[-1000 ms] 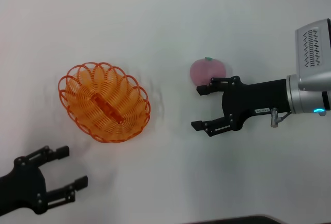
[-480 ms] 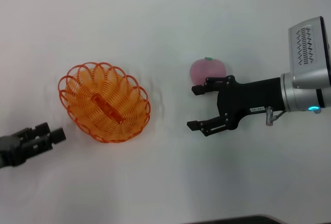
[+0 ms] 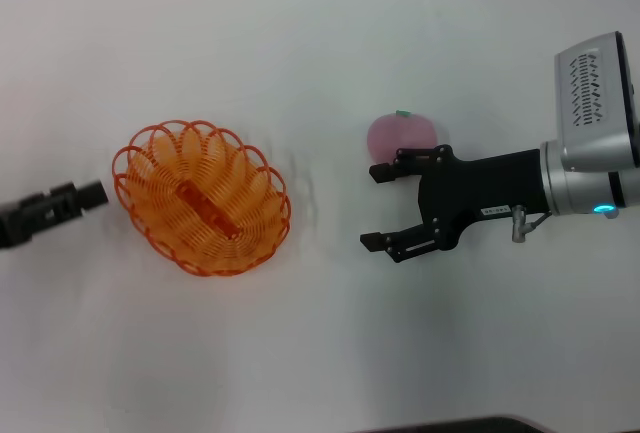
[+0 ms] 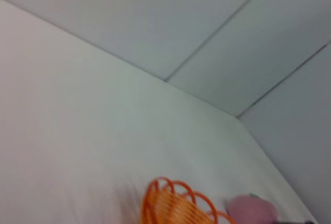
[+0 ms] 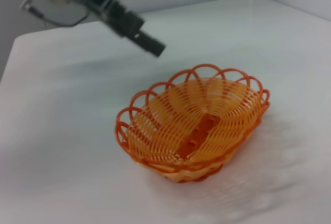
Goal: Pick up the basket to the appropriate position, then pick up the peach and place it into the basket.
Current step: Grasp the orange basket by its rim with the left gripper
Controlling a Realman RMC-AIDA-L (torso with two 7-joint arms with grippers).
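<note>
Over the last second the left gripper (image 3: 92, 192) has swung up from the near worktop (image 3: 320, 43) to just beside the basket (image 3: 200, 198) rim, jaws clenched, seemingly lining up the basket pickup. The right gripper (image 3: 378, 207) hangs released just beside the peach (image 3: 402, 136). Open worktop surrounds both objects.

The table (image 3: 320, 43) is a plain white surface that fills almost the whole head view. Two things lie directly on it — the basket (image 3: 202, 198), at the left of centre, and the peach (image 3: 402, 135), right of centre and a little higher. They are well apart, with bare table between them.
</note>
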